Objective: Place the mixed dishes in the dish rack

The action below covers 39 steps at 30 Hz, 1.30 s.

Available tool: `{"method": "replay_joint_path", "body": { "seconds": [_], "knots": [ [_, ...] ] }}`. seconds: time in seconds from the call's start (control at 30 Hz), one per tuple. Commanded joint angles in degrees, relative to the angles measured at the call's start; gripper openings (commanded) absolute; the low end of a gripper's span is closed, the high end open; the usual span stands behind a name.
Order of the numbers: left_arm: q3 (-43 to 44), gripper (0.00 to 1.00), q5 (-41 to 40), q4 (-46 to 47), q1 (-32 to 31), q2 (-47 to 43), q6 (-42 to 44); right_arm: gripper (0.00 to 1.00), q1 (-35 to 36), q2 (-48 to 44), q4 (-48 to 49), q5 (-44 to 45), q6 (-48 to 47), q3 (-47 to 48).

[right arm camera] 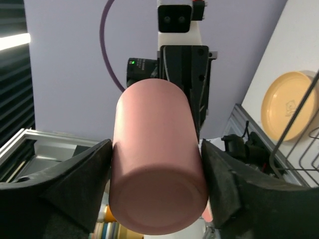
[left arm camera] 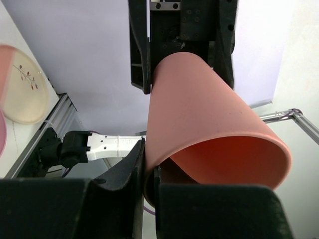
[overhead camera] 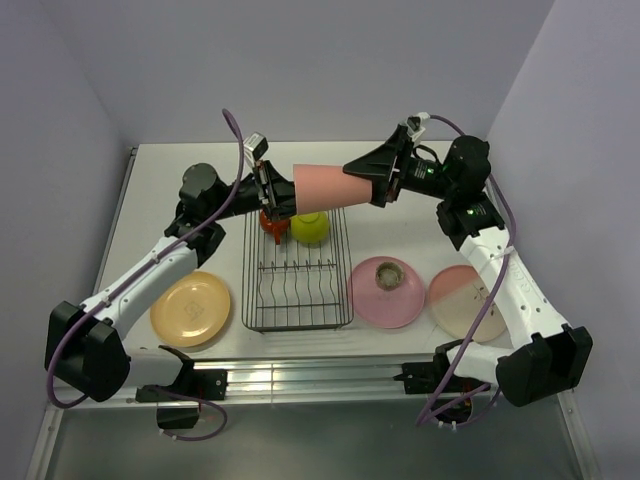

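Observation:
The salmon-pink tumbler [overhead camera: 325,187] hangs sideways in the air above the far end of the black wire dish rack [overhead camera: 297,326]. My left gripper [overhead camera: 278,195] is shut on its rim, one finger inside and one outside, as the left wrist view shows [left arm camera: 148,157]. My right gripper [overhead camera: 365,180] is open around the base end [right arm camera: 156,144], a finger on each side. The red-orange cup [overhead camera: 270,222] and the lime-green bowl [overhead camera: 309,227] sit in the rack's far end. The tumbler fills both wrist views [left arm camera: 199,119] [right arm camera: 157,164].
The yellow-orange plate [overhead camera: 190,309] lies left of the rack. The pink plate [overhead camera: 388,300] with the small tan bowl [overhead camera: 387,273] on it lies right of the rack. The pink-and-cream plate [overhead camera: 467,301] lies further right, by the right arm.

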Motion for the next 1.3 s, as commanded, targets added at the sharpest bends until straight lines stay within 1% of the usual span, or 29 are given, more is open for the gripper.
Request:
{"method": "replay_joint_path", "body": {
  "seconds": [0.0, 0.03, 0.07, 0.17, 0.47, 0.6, 0.67, 0.7, 0.73, 0.77, 0.8, 0.83, 0.87, 0.9, 0.93, 0.97, 1.0, 1.03, 1.07, 1.1, 1.13, 1.17, 1.23, 1.27],
  "knots": [
    [-0.36, 0.00, 2.42, 5.73, 0.34, -1.92, -1.44, 0.89, 2.46, -0.50, 4.09, -1.55, 0.39, 3.47],
    [-1.14, 0.00, 2.51, 7.65, 0.69, -2.09, -2.05, 0.93, 2.55, -0.68, 5.05, -1.63, 0.99, 3.12],
    [-1.58, 0.00, 2.86, 8.97, 1.39, -2.18, -3.80, 0.93, 2.55, -0.94, 7.58, -1.89, 2.56, 2.07],
    [-2.99, 0.00, 3.39, 13.62, 2.27, -2.27, -7.05, 0.92, 2.81, -1.03, 9.45, -2.51, 4.16, 1.10],
    [-3.61, 0.00, 5.59, 16.10, 5.44, -2.71, -9.26, 0.75, 4.91, -0.42, 10.86, -1.99, 5.31, 0.92],
    [-4.22, 0.00, 5.94, 16.36, 6.32, -3.06, -9.52, 0.73, 6.59, 0.46, 10.16, -1.81, 4.52, 1.71],
    [-4.49, 0.00, 6.11, 16.72, 6.41, -3.15, -9.53, 0.67, 7.37, 1.25, 8.93, -1.72, 3.64, 2.76],
    [-4.58, 0.00, 6.12, 16.46, 6.50, -3.24, -9.35, 0.52, 7.73, 1.52, 8.57, -1.72, 3.46, 3.03],
    [-4.49, 0.00, 6.20, 16.11, 6.50, -3.24, -9.00, 0.34, 8.08, 2.30, 8.22, -1.81, 3.20, 3.81],
    [-4.49, 0.00, 6.38, 15.76, 6.58, -3.24, -8.83, 0.00, 8.61, 2.57, 7.09, -1.55, 2.50, 4.17],
    [-4.14, 0.02, 6.55, 15.06, 6.67, -3.24, -8.39, 0.00, 8.87, 2.83, 6.55, -1.37, 2.14, 4.52],
    [-3.96, 0.15, 6.73, 11.66, 6.76, -3.41, -6.30, 0.00, 9.14, 3.45, 6.11, -1.20, 1.70, 5.39],
    [-3.61, 0.53, 6.47, 8.49, 7.37, -3.76, -4.54, 0.00, 9.22, 3.80, 3.41, -0.93, -0.21, 6.18],
    [-2.22, 0.70, 6.03, 4.11, 7.81, -4.81, -2.17, 0.00, 9.49, 4.06, 1.38, 0.03, -1.80, 7.06],
    [-1.33, 0.82, 5.33, -7.51, 9.21, -5.43, 3.95, 0.00, 9.40, 4.76, -3.77, 0.56, -5.30, 9.07],
    [-0.19, 0.99, 3.06, -14.50, 10.09, -6.05, 7.57, 0.00, 9.40, 5.29, -6.61, 1.17, -7.33, 10.31],
    [3.21, 0.99, 1.04, -22.40, 11.14, -7.01, 11.96, 0.00, 9.40, 6.34, -10.03, 2.83, -9.70, 12.76],
    [5.33, 0.99, -1.77, -31.88, 13.59, -7.45, 20.79, 0.00, 9.49, 7.13, -16.15, 3.63, -14.25, 14.00],
    [7.62, 0.99, -8.84, -49.02, 14.75, -7.54, 24.71, 0.00, 9.40, 7.93, -19.09, 4.42, -16.30, 15.32],
    [11.55, 0.99, -12.92, -56.42, 15.98, -7.55, 28.23, 0.00, 9.58, 8.80, -21.73, 6.43, -18.49, 16.38],
    [13.25, 0.99, -17.83, -63.10, 18.16, -7.55, 32.88, 0.00, 9.58, 10.47, -26.54, 7.50, -22.34, 18.56],
    [14.57, 0.99, -27.10, -73.35, 19.14, -7.72, 34.31, 0.00, 9.75, 11.27, -28.50, 8.46, -23.95, 19.63],
    [15.64, 0.99, -33.76, -78.97, 22.38, -8.42, 35.91, 0.00, 10.28, 13.64, -31.93, 11.62, -28.07, 22.53],
    [15.46, 0.99, -36.14, -81.17, 23.27, -8.86, 36.09, 0.00, 10.54, 14.43, -35.17, 12.68, -29.31, 23.58]
  ]
}}
